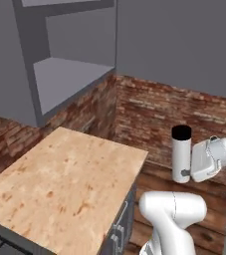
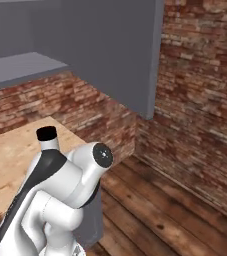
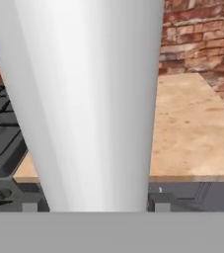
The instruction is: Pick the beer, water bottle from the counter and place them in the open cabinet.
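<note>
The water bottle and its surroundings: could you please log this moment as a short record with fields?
water bottle: upright, black cap on top, lifted beyond the counter's edge, over the wooden floor
gripper: at the bottle's side; jaws hidden, closure not visible
counter: tan top, bare where visible
open cabinet: up on the wall, visible shelf bare
stove: dark grates beside the counter

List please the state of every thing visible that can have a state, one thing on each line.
water bottle: upright, black cap on, lifted clear of the counter, beside its edge.
pincer: at the water bottle's side, shut on it.
open cabinet: doorless, shelf bare.
counter: nothing on the visible top.
stove: dark grates, no pot on it.
</note>
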You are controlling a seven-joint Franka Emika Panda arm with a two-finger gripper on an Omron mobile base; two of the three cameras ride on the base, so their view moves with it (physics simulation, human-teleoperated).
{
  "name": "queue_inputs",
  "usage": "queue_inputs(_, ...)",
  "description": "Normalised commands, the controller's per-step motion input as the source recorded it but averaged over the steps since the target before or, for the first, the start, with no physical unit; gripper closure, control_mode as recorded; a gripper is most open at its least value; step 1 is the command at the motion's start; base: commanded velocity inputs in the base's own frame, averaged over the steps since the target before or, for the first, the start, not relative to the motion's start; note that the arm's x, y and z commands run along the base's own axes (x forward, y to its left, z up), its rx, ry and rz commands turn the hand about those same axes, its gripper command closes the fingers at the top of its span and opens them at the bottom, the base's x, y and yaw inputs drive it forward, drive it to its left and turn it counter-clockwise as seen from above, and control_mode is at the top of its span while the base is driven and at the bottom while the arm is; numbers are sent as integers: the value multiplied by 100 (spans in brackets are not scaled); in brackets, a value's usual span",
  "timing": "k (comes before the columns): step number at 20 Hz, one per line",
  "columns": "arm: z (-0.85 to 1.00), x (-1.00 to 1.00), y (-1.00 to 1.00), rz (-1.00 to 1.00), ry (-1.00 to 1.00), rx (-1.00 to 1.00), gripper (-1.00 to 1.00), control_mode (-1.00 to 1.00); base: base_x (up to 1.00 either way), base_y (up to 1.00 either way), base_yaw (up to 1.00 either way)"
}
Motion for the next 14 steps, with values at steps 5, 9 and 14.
queue_inputs(5, 0, 0, 0, 0, 0, 0, 100, 100, 1, -13, 51)
queue_inputs(9, 0, 0, 0, 0, 0, 0, 100, 100, 0, 1, 64)
queue_inputs(14, 0, 0, 0, 0, 0, 0, 100, 100, 0, -1, 63)
